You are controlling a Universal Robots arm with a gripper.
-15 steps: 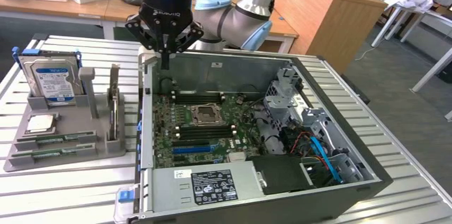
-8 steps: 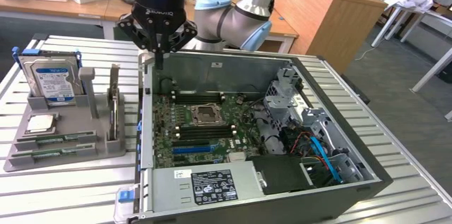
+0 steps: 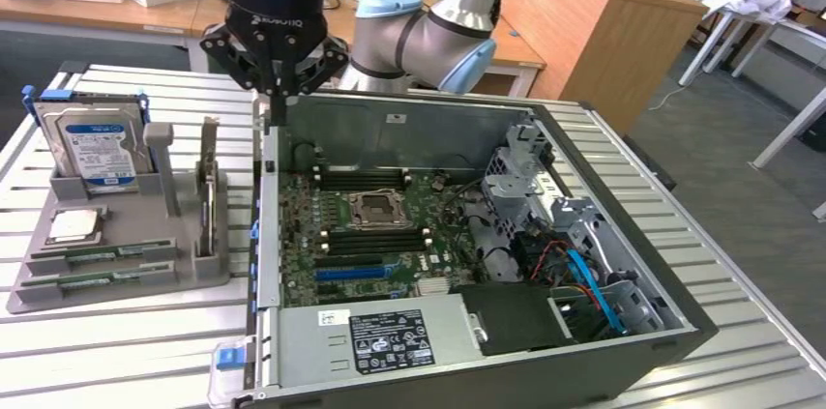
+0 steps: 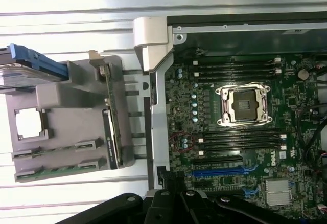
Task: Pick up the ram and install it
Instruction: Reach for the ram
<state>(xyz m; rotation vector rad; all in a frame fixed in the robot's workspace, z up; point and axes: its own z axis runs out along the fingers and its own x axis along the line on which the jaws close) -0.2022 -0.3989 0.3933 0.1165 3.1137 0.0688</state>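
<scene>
Arm [image 3: 439,32] is reaching in from the far side of the surface [image 3: 130,351]. The hand [image 3: 275,111] is hanging above the far corner of the open computer case [image 3: 387,129], over the case wall on the exterior view's left. Its fingers are showing drawn together into one narrow point, with nothing visible between them.

The ram [image 3: 97,254] is lying flat in a slot at the near end of the grey holder [image 3: 193,269], which is sitting on the surface just beside the case, on the exterior view's left. A second ram stick [image 3: 93,281] is lying in the next slot, parallel to the first and closer to the holder's near edge. Both are well apart from the hand.

Other holder contents:
- The hard drive [image 3: 97,148] is standing upright at the far end, blue-white label facing the camera.
- The processor [image 3: 75,225] is sitting flat between the hard drive and the ram slots.
- Thin upright boards [image 3: 207,187] are standing on edge along the side nearest the case.

Inside the case the motherboard [image 3: 323,225] is lying exposed. The CPU socket [image 3: 374,206] is showing an open frame. Long dark memory slots [image 3: 355,177] are running on both sides of it; I cannot tell whether any is filled. The power supply [image 3: 374,336] is sitting at the near end of the case.
</scene>
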